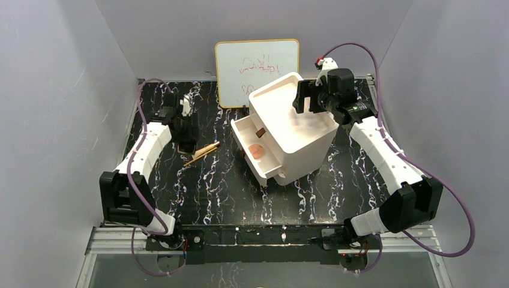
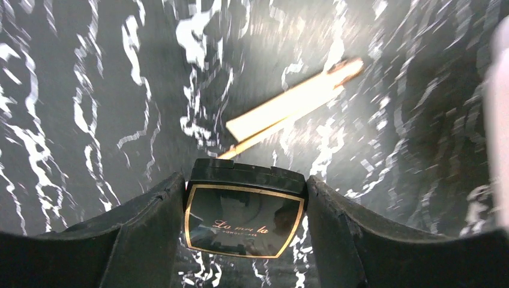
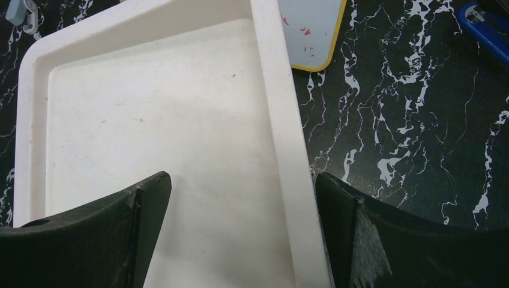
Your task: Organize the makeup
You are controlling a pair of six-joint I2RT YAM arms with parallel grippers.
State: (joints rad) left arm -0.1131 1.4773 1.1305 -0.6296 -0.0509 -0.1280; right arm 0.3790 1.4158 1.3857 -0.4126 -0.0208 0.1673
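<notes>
Left gripper (image 2: 245, 201) gripping the black square compact (image 2: 243, 223); right gripper (image 3: 240, 198) gaping empty.
Top view: you're seeing the left gripper sitting just beside the gold-tan pencils (image 1: 202, 152) on the marble table (image 1: 210, 192), with a round brownish-pink compact (image 1: 257, 150) lying in the open drawer of the white drawer box (image 1: 300, 135). Left wrist: your fingers (image 2: 150, 222) are pinching the black square compact's sides, the gold-tan pencils lying just beyond. Right wrist: your jaws are standing wide apart above the box's top tray.

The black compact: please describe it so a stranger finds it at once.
Left of the white drawer box stands the left claw. Between its fingers sits the black compact, square with a gold border, unlike the slim tan pencils beyond.
</notes>
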